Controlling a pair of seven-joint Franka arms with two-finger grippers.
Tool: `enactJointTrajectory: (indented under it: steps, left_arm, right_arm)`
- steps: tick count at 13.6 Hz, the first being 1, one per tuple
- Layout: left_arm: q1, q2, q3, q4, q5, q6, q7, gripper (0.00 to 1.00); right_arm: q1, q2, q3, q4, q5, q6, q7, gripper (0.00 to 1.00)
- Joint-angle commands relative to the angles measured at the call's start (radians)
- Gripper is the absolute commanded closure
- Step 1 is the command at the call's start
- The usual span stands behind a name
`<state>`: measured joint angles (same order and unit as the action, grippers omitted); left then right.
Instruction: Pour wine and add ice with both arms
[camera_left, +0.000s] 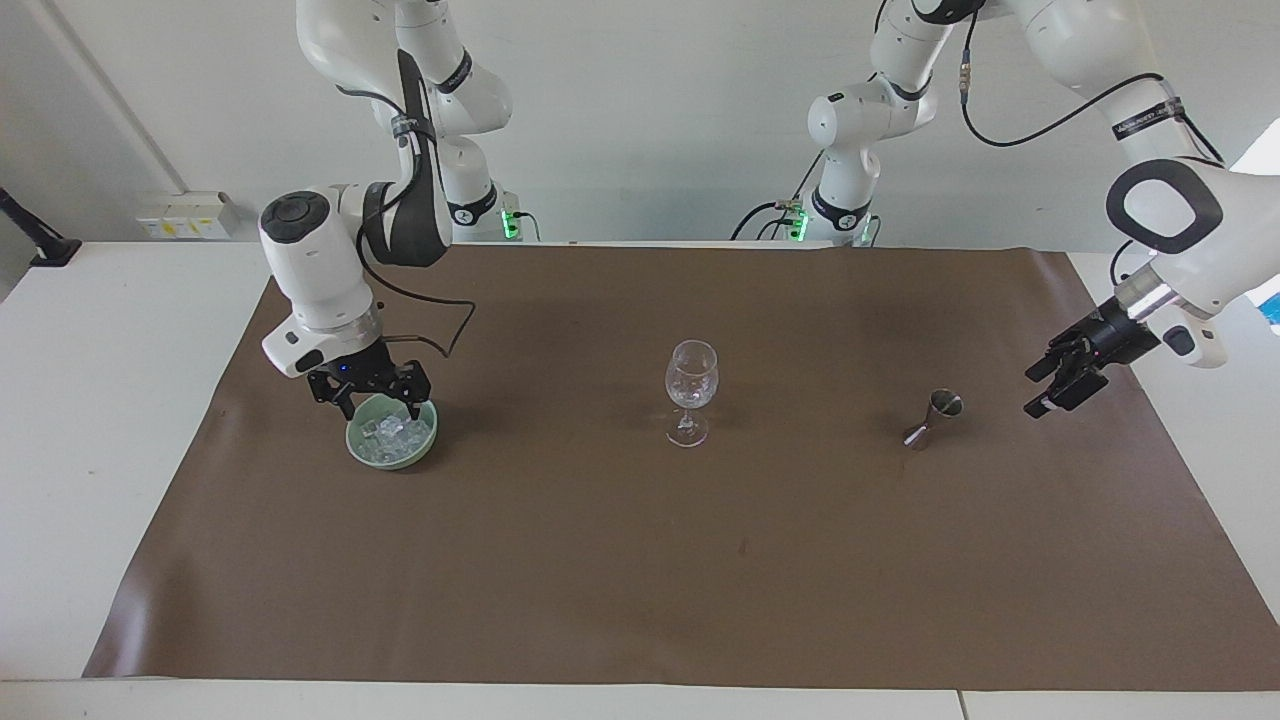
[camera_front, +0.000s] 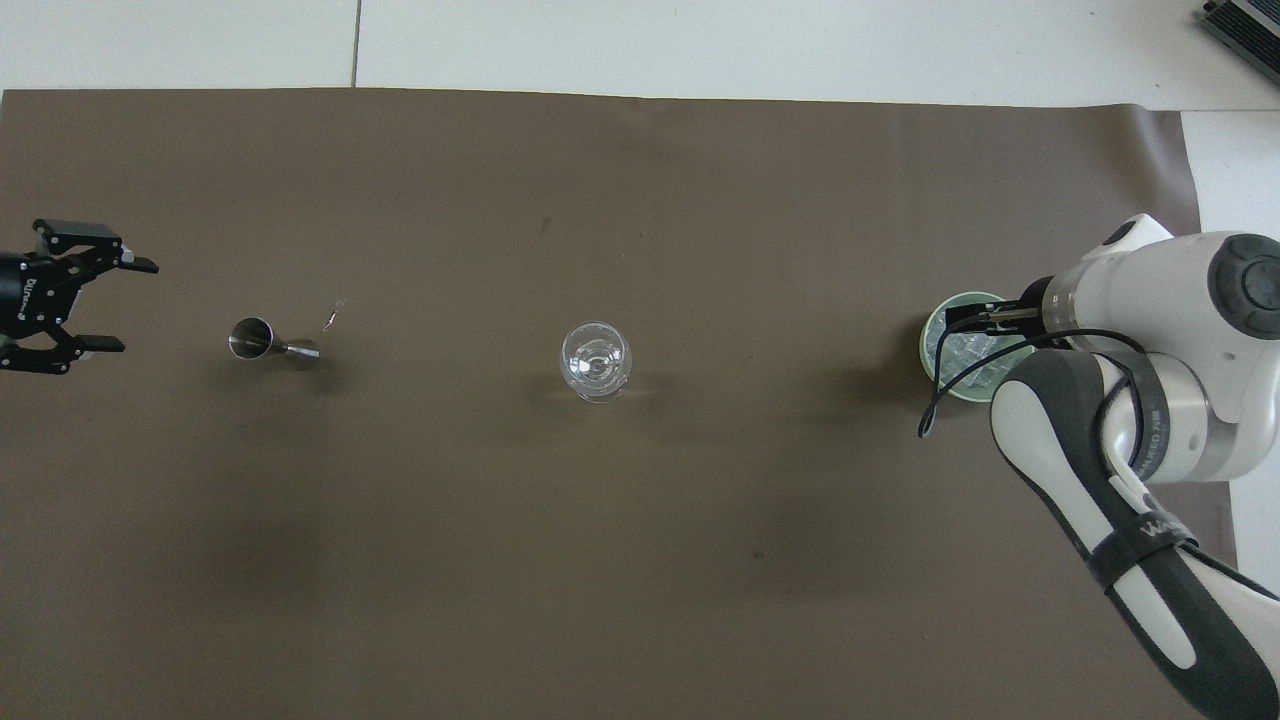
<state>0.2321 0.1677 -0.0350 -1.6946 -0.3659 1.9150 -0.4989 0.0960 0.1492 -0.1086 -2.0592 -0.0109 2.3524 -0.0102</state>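
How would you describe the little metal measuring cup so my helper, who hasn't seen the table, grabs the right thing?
Start from the brown mat and find the clear wine glass at its middle. Toward the left arm's end from it stands the measuring cup, alone on the mat and free of any gripper. It is the only shiny metal piece: small and hourglass-shaped, unlike the glass or the green bowl of ice.

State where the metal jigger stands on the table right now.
In both views the metal jigger stands on the brown mat toward the left arm's end, level with the wine glass, apart from the open left gripper.
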Motion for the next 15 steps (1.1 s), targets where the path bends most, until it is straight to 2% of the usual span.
enactJointTrajectory:
  steps: [1,4,6,7,8,10,11,14,15]
  left_arm:
    - [-0.086,-0.013,0.009,0.096,0.116,-0.042,0.010,0.00]
    - [-0.198,-0.086,0.009,0.101,0.272,-0.047,0.017,0.00]
    - [-0.243,-0.119,0.009,0.105,0.332,-0.076,0.019,0.00]
    - [-0.253,-0.140,0.007,0.105,0.350,-0.085,0.029,0.00]
    - [-0.258,-0.158,0.007,0.104,0.352,-0.096,0.066,0.00]
    - [-0.252,-0.200,0.009,0.102,0.351,-0.149,0.207,0.00]
    - [-0.249,-0.226,0.009,0.104,0.351,-0.183,0.282,0.00]
    - [-0.249,-0.243,0.010,0.128,0.344,-0.244,0.321,0.00]
    - [-0.251,-0.238,0.013,0.154,0.352,-0.287,0.338,0.00]
  right_arm:
    - [-0.015,0.012,0.006,-0.009,0.006,0.021,-0.043,0.00]
    - [-0.032,0.013,0.006,-0.021,0.005,0.016,-0.077,0.00]
    - [-0.035,0.007,0.004,-0.042,0.005,0.021,-0.094,0.00]
    - [-0.035,0.007,0.004,-0.044,0.005,0.021,-0.091,0.10]
    - [-0.035,0.013,0.006,-0.045,0.006,0.025,-0.082,0.15]
    - [-0.033,0.018,0.006,-0.061,0.006,0.082,-0.056,0.17]
    - [-0.026,0.021,0.006,-0.064,0.006,0.082,-0.048,0.21]
    - [-0.030,0.029,0.006,-0.067,0.006,0.088,-0.042,0.24]
    - [-0.026,0.027,0.006,-0.067,0.006,0.088,-0.034,0.31]
